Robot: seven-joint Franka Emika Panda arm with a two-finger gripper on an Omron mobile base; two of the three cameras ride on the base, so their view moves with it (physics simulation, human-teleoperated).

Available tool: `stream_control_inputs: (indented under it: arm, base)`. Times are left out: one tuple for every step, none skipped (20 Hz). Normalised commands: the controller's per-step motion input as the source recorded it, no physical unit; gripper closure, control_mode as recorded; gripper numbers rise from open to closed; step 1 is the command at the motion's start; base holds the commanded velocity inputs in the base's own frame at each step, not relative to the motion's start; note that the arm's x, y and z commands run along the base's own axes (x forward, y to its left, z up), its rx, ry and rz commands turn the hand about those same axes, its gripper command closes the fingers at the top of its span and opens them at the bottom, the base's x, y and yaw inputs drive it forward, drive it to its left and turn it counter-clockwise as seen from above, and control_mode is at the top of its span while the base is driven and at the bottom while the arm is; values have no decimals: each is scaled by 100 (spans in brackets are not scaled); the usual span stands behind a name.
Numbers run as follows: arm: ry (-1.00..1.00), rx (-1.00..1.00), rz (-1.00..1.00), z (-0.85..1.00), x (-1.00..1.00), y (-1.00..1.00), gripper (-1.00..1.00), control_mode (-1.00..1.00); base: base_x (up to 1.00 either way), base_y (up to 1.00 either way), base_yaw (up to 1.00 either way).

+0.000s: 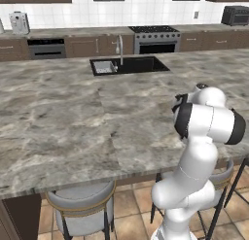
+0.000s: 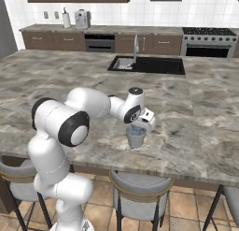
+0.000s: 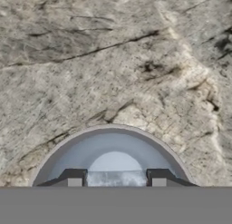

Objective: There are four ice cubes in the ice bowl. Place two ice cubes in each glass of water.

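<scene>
A glass of water (image 2: 136,136), a short grey tumbler with a bluish inside, stands on the marble island near its front edge. My gripper (image 2: 139,126) hangs straight over its mouth. In the hand view the tumbler's round rim (image 3: 113,128) lies directly below, and the gripper (image 3: 116,179) is shut on an ice cube (image 3: 116,177), a pale translucent chunk spanning the gap between the two dark fingertips (image 3: 74,178). A pale round patch (image 3: 115,163) shows inside the tumbler; I cannot tell whether it is ice or the bottom. The ice bowl and a second glass are out of view.
The marble island counter (image 2: 196,118) spreads wide around the tumbler. A black sink (image 2: 147,65) with a faucet (image 2: 136,46) is set in its far side. Grey stools (image 2: 140,183) stand under the front edge. A stove (image 1: 154,39) and cabinets line the back wall.
</scene>
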Motion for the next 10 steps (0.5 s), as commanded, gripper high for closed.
stream_control_inputs:
  arm:
    - [0,0,0,0,16,0,100,-100]
    - [0,0,0,-1,19,0,-100,-100]
    - [0,0,0,-1,20,0,-100,-100]
    - [0,0,0,-1,20,0,-100,-100]
    - [0,0,0,0,20,0,-100,-100]
    - [0,0,0,0,9,0,-100,-100]
    - [0,0,0,0,1,0,-100,-100]
    - [-1,0,0,-1,3,0,-100,-100]
    - [0,0,0,0,0,0,-100,-100]
    - [0,0,0,0,0,0,-100,-100]
  base:
    - [0,0,0]
    - [0,0,0]
    - [0,0,0]
    - [0,0,0]
    - [0,0,0]
    - [0,0,0]
    - [0,0,0]
    - [0,0,0]
    - [0,0,0]
    - [0,0,0]
